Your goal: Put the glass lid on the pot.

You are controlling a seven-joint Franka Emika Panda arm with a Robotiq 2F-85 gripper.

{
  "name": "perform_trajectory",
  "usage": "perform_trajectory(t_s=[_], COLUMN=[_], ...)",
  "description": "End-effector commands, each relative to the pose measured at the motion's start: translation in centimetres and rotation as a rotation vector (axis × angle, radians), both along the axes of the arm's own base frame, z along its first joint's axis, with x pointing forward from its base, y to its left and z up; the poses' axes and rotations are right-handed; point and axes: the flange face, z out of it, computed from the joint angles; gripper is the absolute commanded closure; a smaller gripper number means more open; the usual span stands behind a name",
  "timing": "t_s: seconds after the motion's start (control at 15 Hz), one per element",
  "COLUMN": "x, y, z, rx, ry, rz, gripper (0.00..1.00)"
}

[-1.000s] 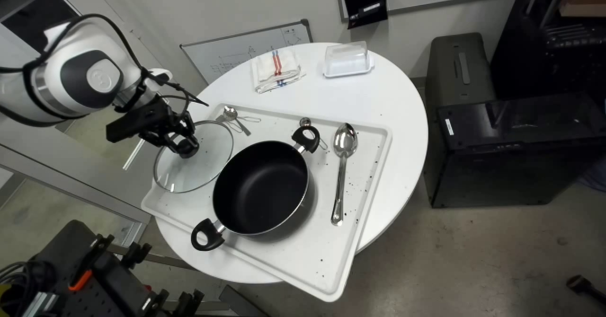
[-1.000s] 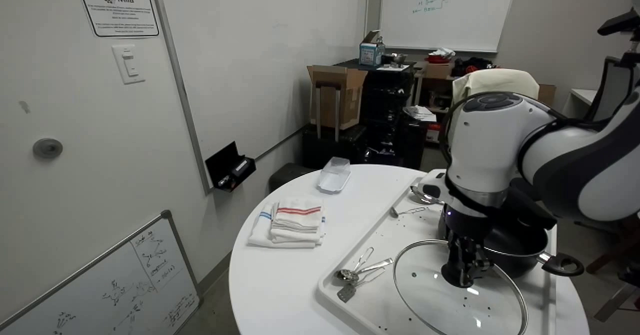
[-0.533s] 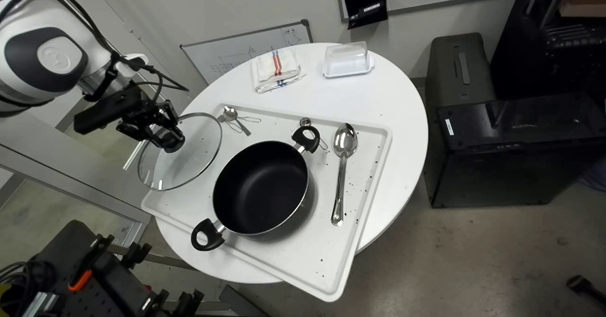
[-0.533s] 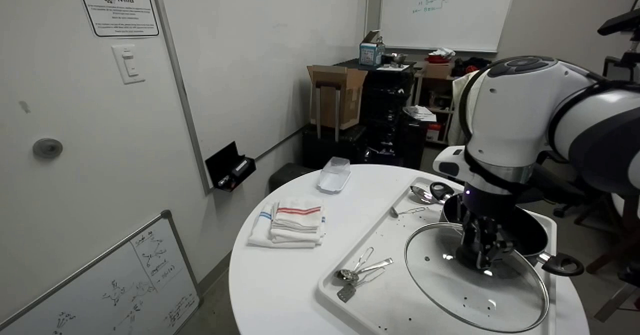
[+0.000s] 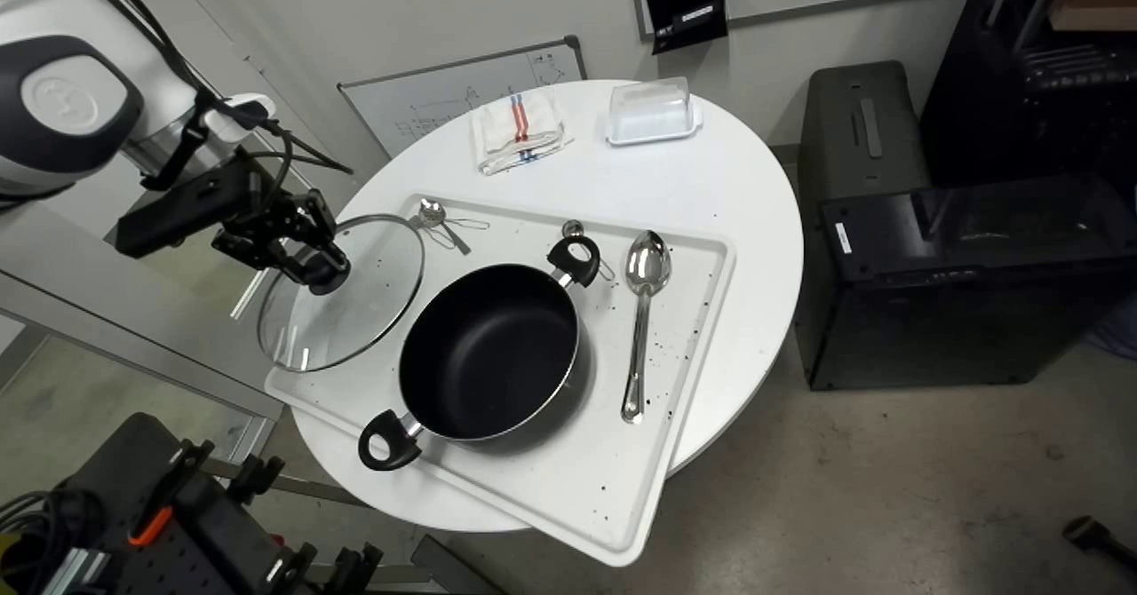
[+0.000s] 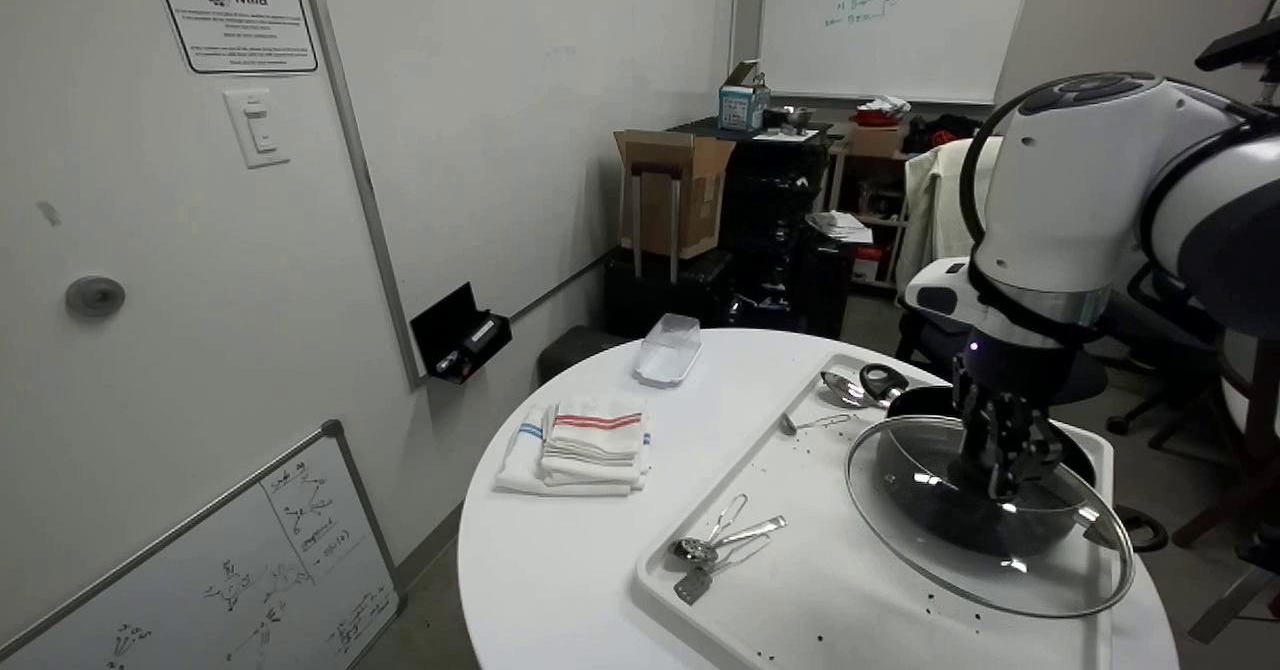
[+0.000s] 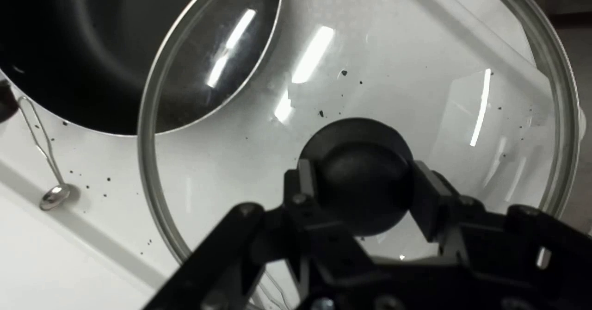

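Glass lid (image 7: pixel 397 92) takes up the middle and right of the wrist view, its metal rim crossing in front of the pot (image 7: pixel 92 60) at upper left. Along the bottom is the claw (image 7: pixel 363 187), its two fingers clamped on either side of the black knob (image 7: pixel 354 132) at the lid's centre. At lower left a small metal ladle (image 7: pixel 56 196) lies on the white tray (image 7: pixel 115 159), among dark specks (image 7: pixel 108 179).

In an exterior view, the robot arm (image 5: pixel 71 93) is at upper left and holds the lid left of centre, beside the pot; the lid's left part overlaps the edge of the round desk (image 5: pixel 755 222). The pot stands near the middle, its dark inside showing. A large metal spoon (image 5: pixel 647 271) lies to its right; folded towels (image 5: pixel 518 129) and a dish with a clear cover (image 5: pixel 653 114) sit towards the top.

In an exterior view with a printed sign (image 6: pixel 240 30) at upper left, the lid is at lower right, the pot showing through its glass. Small utensils (image 6: pixel 697 550) lie in the tray's corner at lower centre.
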Motion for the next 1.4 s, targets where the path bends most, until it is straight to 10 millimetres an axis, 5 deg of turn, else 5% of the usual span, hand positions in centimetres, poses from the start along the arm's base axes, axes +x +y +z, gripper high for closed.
perform_trajectory(t_s=[0.0,0.73,1.33], x=[-0.7,-0.2,0.4], y=[-4.0,-17.0,-19.8], z=[1.9,1.8,0.5], rx=[-0.003,-0.032,-0.021], ry=[-0.015,-0.019,-0.054], rz=[-0.036,-0.18,-0.253], gripper=[0.75,0.75,0.75])
